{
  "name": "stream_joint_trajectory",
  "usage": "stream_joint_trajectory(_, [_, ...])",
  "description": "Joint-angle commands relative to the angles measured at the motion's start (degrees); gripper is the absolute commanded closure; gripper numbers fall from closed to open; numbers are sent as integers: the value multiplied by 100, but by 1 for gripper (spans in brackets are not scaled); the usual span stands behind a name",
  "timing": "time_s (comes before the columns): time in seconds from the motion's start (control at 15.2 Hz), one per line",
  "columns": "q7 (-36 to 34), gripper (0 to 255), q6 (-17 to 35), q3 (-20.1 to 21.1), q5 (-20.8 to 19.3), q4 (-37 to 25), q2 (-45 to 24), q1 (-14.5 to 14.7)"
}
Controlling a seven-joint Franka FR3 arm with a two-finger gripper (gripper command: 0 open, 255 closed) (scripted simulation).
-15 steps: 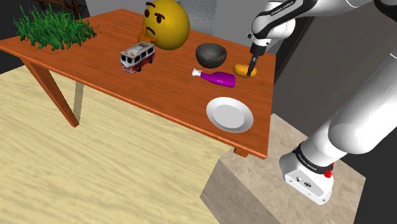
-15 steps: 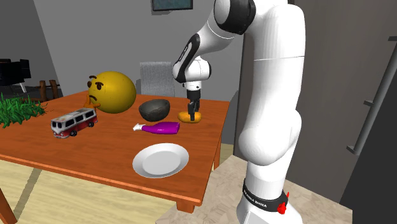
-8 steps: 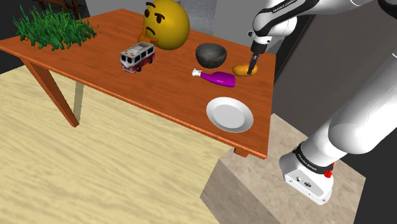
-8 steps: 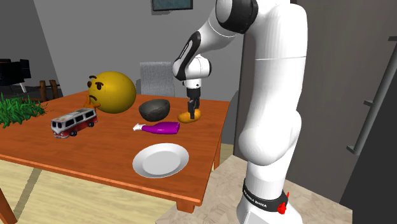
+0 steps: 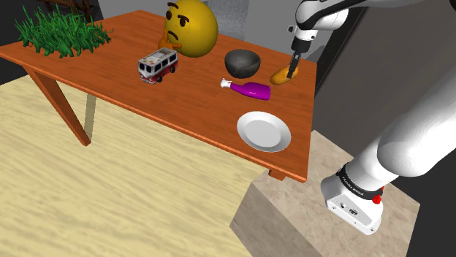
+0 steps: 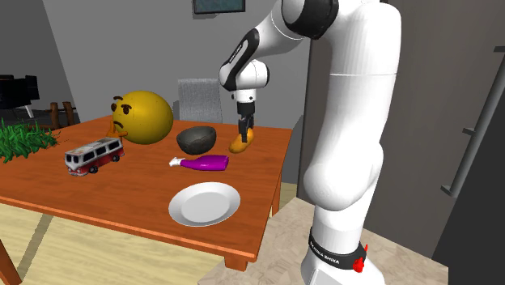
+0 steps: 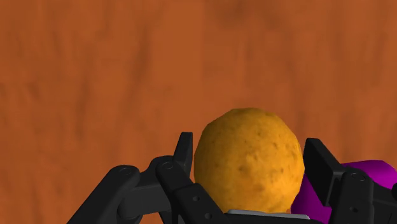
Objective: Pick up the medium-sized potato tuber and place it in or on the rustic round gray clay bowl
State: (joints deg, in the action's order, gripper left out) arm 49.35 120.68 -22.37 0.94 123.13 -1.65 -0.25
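1. The potato (image 7: 248, 159) is a rounded, orange-brown lump with a mottled, rough-looking skin. It is pinched between the two black fingers of the tool (image 7: 251, 154). It hangs tilted, seemingly just off the counter (image 5: 183, 102), close to the far right corner in the shoulder view.
2. The hold seems to sit toward one end of a rounded tuber, so I'd worry it swivels or slips out in transit. The counter's edge is near, and a dropped potato could roll off it.
3. The bowl (image 5: 242, 63) is dark gray, round and matt, with a thick rim. It stands just beside the potato, to the shoulder view's left. A low carry could clip that rim and shove the bowl, so more height looks wise.
4. A glossy purple bottle (image 5: 251, 90) with a pale cap lies on its side, just nearer than the potato. A fumble could strike it.
5. Nearer again sits a smooth white plate (image 5: 264, 131) on the reddish, wood-grained counter.
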Motion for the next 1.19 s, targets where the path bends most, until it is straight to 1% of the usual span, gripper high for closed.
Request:
stream_joint_trajectory(0.0, [-25, 255, -154, -1, -41, -69, 90, 2])
stream_joint_trajectory(1.12, [-157, 255, -1432, 33, -209, -949, 520, 26])
